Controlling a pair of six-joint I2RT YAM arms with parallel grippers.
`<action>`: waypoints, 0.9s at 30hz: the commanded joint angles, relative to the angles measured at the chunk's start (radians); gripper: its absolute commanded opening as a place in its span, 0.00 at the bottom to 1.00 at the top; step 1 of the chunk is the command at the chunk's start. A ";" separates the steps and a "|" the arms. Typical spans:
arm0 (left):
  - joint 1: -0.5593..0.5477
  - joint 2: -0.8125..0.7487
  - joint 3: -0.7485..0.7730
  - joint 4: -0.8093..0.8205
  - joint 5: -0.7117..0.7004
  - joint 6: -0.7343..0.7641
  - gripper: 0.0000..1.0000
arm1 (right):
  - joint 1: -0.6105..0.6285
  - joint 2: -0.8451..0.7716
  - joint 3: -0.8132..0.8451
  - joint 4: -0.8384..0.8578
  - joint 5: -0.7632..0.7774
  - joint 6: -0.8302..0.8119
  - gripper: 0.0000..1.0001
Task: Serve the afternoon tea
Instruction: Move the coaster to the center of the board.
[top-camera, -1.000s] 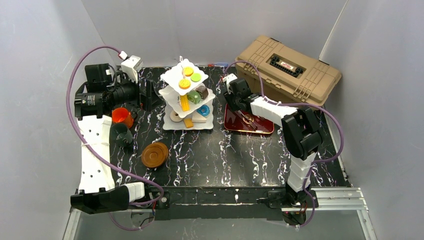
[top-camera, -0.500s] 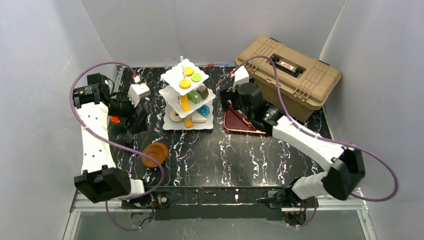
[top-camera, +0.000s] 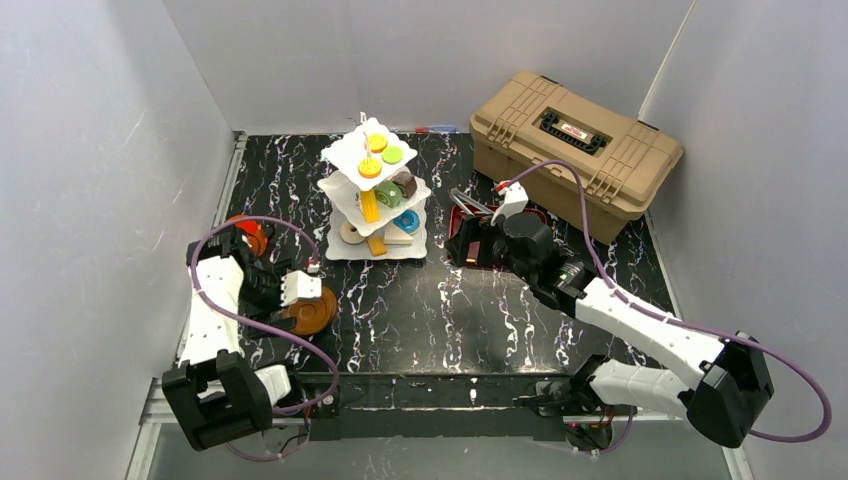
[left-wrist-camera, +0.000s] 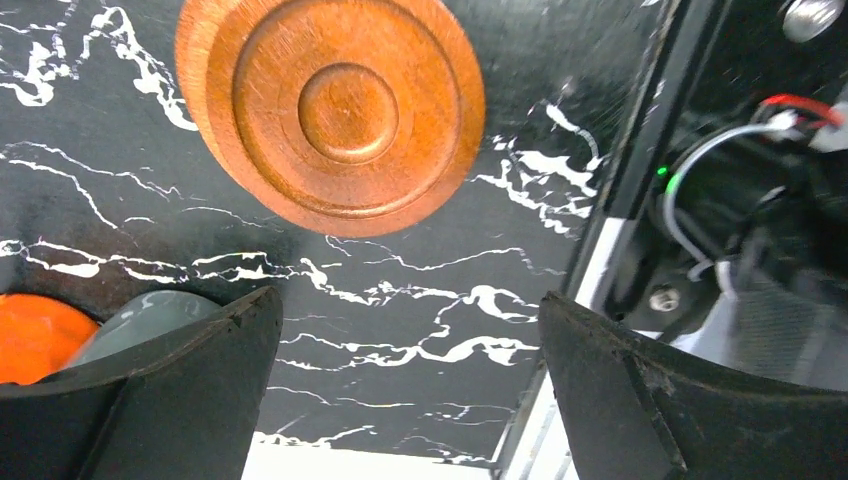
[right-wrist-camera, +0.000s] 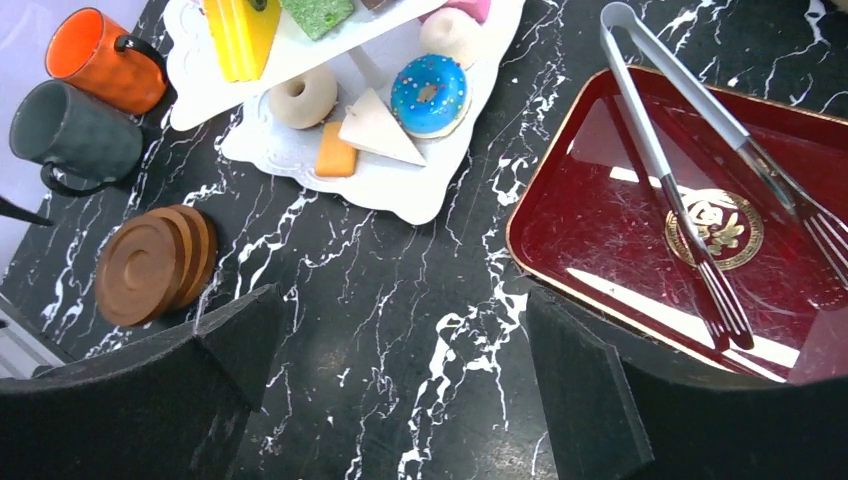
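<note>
The white three-tier stand (top-camera: 372, 195) stands at the back middle with toy pastries, and a blue donut (right-wrist-camera: 430, 95) lies on its bottom plate (right-wrist-camera: 300, 150). Stacked brown saucers (top-camera: 310, 312) (left-wrist-camera: 340, 110) (right-wrist-camera: 150, 265) lie front left. The orange cup (right-wrist-camera: 100, 58) (left-wrist-camera: 30, 335) and dark cup (right-wrist-camera: 75, 130) (left-wrist-camera: 150, 315) stand side by side at the left. My left gripper (top-camera: 268, 290) (left-wrist-camera: 410, 380) hangs open and empty between saucers and cups. My right gripper (top-camera: 468, 248) (right-wrist-camera: 400, 380) is open over bare table, left of the tray.
A red tray (right-wrist-camera: 620, 230) holds metal tongs (right-wrist-camera: 680, 200) (top-camera: 468, 203) right of the stand. A tan toolbox (top-camera: 575, 140) fills the back right corner. Grey walls close in three sides. The black marble table (top-camera: 450, 320) ends at a metal rail by the arm bases.
The left arm has swung from the far-left cups back to the saucers. The right gripper has opened and drawn back from over the red tray, where the tongs lie.
</note>
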 joint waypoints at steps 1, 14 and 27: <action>0.003 0.021 -0.082 0.197 -0.093 0.132 0.98 | 0.021 -0.007 0.027 -0.003 -0.005 0.054 0.98; -0.080 0.050 -0.266 0.522 -0.012 0.027 0.95 | 0.079 0.009 0.011 -0.003 0.094 0.067 0.98; -0.319 0.051 -0.278 0.589 0.046 -0.158 0.81 | 0.079 -0.005 -0.044 0.000 0.111 0.097 0.99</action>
